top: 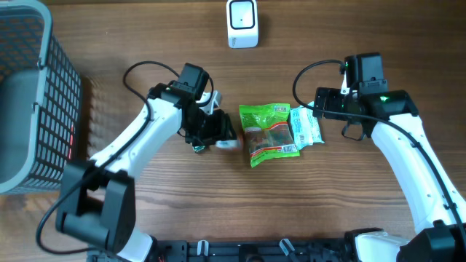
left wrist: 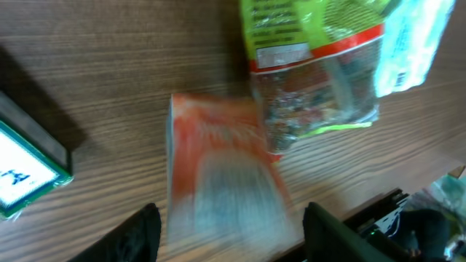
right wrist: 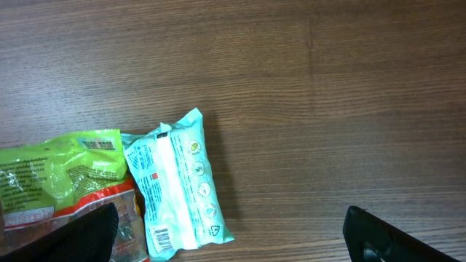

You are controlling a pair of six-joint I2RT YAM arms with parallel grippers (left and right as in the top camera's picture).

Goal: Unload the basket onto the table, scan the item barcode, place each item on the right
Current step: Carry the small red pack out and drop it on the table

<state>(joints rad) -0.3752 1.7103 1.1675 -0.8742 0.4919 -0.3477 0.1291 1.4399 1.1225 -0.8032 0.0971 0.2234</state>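
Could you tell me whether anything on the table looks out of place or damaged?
Nothing looks spilled or torn. The only untidy spot is mid-table: the green snack bag lies slightly askew with the teal packet pressed against its edge, and the orange packet at the left pincer is too blurred to judge.

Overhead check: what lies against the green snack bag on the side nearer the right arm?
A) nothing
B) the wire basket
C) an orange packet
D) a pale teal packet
D: the pale teal packet lies edge to edge with the green snack bag on that side.
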